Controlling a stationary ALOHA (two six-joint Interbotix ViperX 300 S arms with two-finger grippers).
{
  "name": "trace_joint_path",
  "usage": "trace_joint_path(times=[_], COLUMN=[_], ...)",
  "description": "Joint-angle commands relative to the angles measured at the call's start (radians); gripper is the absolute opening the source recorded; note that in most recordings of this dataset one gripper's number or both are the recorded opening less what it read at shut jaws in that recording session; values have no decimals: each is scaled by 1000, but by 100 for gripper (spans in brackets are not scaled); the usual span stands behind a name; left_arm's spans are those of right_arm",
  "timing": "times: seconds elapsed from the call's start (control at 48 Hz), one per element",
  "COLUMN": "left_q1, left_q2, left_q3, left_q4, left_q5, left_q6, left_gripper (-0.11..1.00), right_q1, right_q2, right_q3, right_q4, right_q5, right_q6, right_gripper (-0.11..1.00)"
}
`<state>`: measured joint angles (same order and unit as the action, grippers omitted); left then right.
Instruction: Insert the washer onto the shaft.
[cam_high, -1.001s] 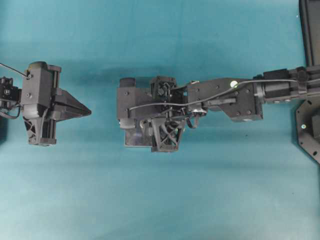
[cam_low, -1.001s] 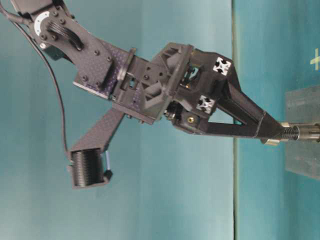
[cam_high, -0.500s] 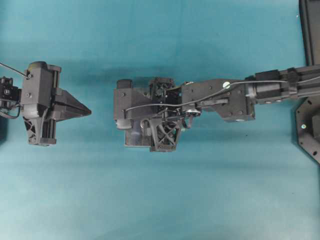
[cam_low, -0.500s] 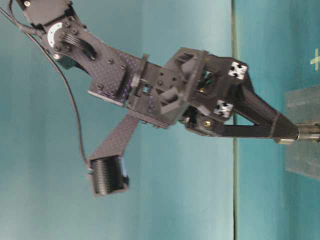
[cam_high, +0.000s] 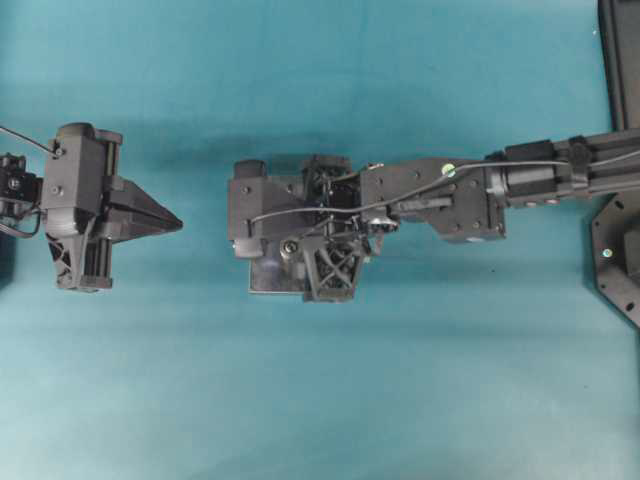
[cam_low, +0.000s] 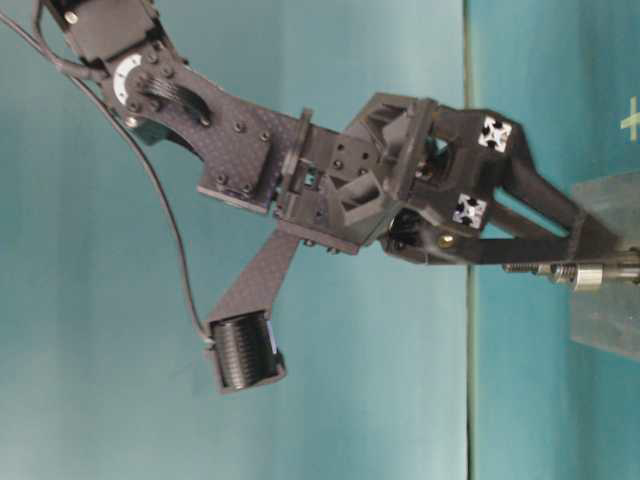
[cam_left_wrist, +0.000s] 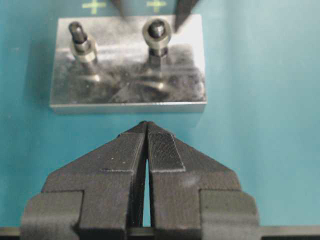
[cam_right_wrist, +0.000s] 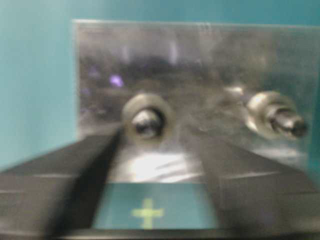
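Steel washer (cam_right_wrist: 148, 121) rings shaft (cam_right_wrist: 145, 123), seemingly clear of spread right hand (cam_right_wrist: 155, 165).

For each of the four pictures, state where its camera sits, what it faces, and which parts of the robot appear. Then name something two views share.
Overhead: above the table, facing down; left gripper shut, right gripper over the metal block.
Table-level: beside the table, picture on its side; right arm, open fingers astride the shaft carrying the washer.
Left wrist: faces the block across closed fingertips.
Right wrist: faces the block between spread fingers.
Shared: both wrist views show two shafts.
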<state>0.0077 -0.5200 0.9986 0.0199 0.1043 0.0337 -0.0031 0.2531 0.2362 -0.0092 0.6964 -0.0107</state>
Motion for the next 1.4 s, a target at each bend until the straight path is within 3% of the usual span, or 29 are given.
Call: trace_joint_path(times=[0.0, 0.229, 0.751, 1.147, 1.376], left_q1=[-2, 0, -2, -3, -5], left_q2=[-8, -8, -12, -18, -23], left_q3=[-18, -20, -17, -15, -15], left_q4=[3, 3, 2, 2, 2], left_q5=[-8, -8, -8, -8, -8], left_q6=[0, 0, 0, -2, -2], left_gripper=[0, 0, 0, 0, 0], right_q1=[2, 0, 64, -40, -15], right_q2=[-15, 3, -25, 14, 11], right_q3=[-20, -26, -57, -72, -75], right_q4=[2, 6, 80, 71, 74], right_q5=[-5, -11, 61, -11, 3], right_q6=[-3, -5, -9, -9, -6], right_gripper=[88, 83, 72, 68, 67])
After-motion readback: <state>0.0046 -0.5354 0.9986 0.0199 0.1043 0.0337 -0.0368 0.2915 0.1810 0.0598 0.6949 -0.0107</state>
